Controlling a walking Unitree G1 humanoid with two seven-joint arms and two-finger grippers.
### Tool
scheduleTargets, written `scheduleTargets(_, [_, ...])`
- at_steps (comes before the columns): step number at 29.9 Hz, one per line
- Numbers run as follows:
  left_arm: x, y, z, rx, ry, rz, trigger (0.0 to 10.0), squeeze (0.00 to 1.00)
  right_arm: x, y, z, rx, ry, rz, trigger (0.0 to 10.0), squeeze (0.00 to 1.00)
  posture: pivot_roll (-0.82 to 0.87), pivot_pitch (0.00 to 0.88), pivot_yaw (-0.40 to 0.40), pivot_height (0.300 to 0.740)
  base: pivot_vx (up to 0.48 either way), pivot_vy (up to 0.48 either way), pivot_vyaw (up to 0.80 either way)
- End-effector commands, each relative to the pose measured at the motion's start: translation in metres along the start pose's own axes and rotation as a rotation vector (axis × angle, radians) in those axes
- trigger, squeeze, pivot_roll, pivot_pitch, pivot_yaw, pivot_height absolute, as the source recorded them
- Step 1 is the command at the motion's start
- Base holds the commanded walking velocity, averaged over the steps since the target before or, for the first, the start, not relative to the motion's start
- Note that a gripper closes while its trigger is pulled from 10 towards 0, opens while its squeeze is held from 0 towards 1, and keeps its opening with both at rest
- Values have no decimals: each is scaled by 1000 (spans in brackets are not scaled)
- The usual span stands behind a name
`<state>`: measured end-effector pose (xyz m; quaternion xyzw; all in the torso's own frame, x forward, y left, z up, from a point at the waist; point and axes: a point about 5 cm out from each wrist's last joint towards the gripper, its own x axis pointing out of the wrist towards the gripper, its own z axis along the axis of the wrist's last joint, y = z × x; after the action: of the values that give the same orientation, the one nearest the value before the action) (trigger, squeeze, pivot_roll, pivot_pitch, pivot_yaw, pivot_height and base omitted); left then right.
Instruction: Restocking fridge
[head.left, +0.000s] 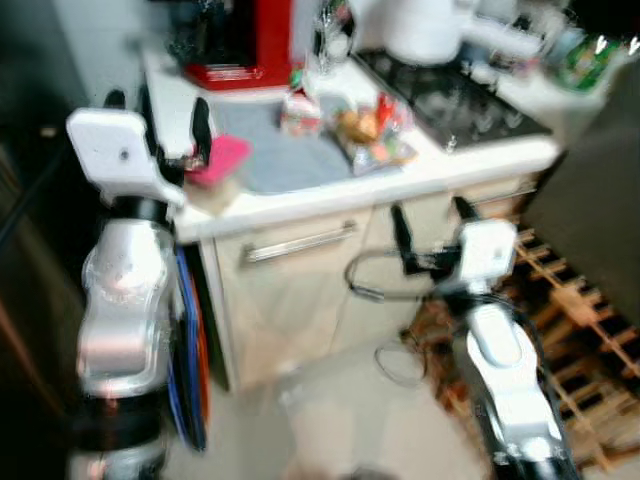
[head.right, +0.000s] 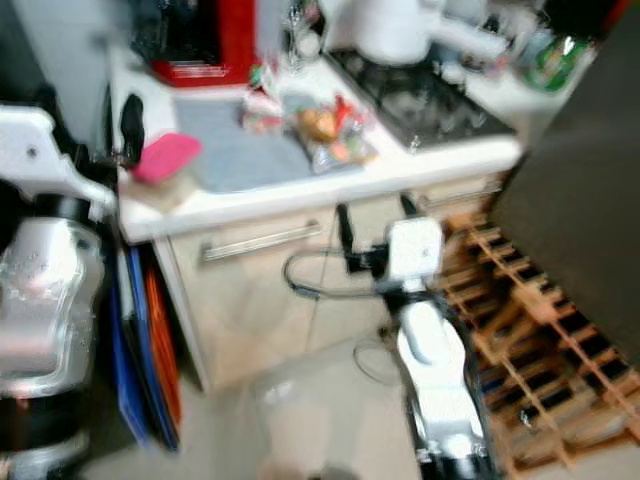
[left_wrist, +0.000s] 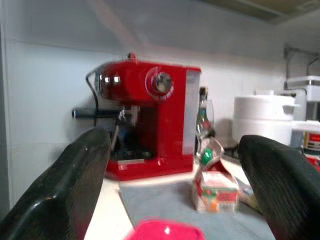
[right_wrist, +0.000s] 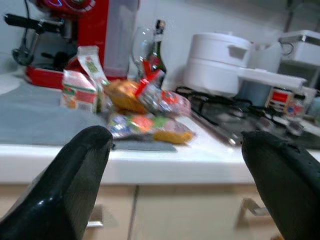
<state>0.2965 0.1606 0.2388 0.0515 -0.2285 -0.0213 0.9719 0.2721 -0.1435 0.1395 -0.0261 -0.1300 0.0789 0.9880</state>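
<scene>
Ahead on the worktop (head.left: 300, 205): small carton (right_wrist: 82, 85) with red and green print, standing upright on a grey mat (head.left: 280, 150), and just beside it a heap of bagged groceries (right_wrist: 150, 112) in clear wrap. Behind them a red coffee machine (left_wrist: 145, 125), a dark bottle (right_wrist: 157, 47), a white pot (right_wrist: 222, 62) on the hob (head.left: 450, 100). Nearest the corner, a pink item (head.left: 215, 160) on a pale block.

Left gripper (head.left: 155, 125) raised at the worktop's corner, fingers spread wide, nothing between them. Right gripper (head.left: 430, 225) lower, in front of the cabinet (head.left: 300, 290), fingers likewise apart and empty.

Probably still the approach. Best to steady the body first, given the blur, then reach level over the edge, straddle the carton at its middle, close gently so the card does not crush.

Print on carton and wrappers too blurred to read; no brand legible.
</scene>
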Motion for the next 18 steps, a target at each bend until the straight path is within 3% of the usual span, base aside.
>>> scheduleTargets(1, [-1, 4, 6, 41, -29, 7, 10000, 0, 2, 7, 2, 5, -3, 19, 10000, 0, -12, 0, -47, 740, 0, 0, -800])
scheduleTargets(6, [1, -3, 3, 70, 7, -39, 10000, 0, 2, 7, 2, 3, -7, 16, 10000, 0, -14, 0, -45, 740, 0, 0, -800])
scheduleTargets(11, [1, -7, -4, 50, 68, -77, 10000, 0, 0, 6, 1, 4, -2, 12, 10000, 0, -17, 0, -42, 740, 0, 0, 0])
scheduleTargets(12, [1, -5, -6, 11, 88, -78, 10000, 0, -1, 5, 0, 5, 2, 11, 10000, 0, -18, 0, -41, 740, 0, 0, 0])
scheduleTargets(18, [-3, 5, -13, 48, 144, -102, 10000, 0, -2, 5, -4, 9, 20, 14, 10000, 0, -13, 0, -41, 740, 0, 0, 0])
